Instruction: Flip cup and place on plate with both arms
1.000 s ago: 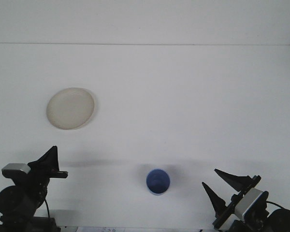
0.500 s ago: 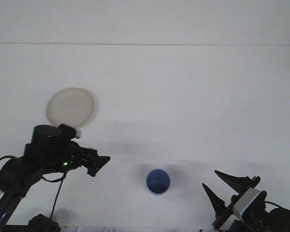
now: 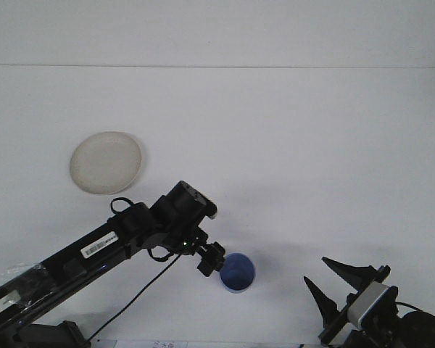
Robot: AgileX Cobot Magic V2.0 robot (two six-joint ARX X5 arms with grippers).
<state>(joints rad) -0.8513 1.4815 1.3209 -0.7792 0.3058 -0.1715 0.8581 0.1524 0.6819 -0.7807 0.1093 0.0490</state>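
A blue cup (image 3: 238, 273) stands on the white table near the front, its mouth facing up toward the camera. My left arm stretches in from the lower left, and the left gripper (image 3: 212, 258) sits right at the cup's left rim; its black fingers are bunched and I cannot see how they stand. A cream round plate (image 3: 106, 162) lies at the left, well apart from the cup. My right gripper (image 3: 332, 278) rests at the front right corner, open, with nothing between its two black fingers.
The white table runs back to a wall edge (image 3: 217, 67). A black cable (image 3: 138, 297) hangs under the left arm.
The left arm has swung rightward and forward from the left side until its gripper reached the cup's left rim. The cup, the plate and the right gripper stayed put.
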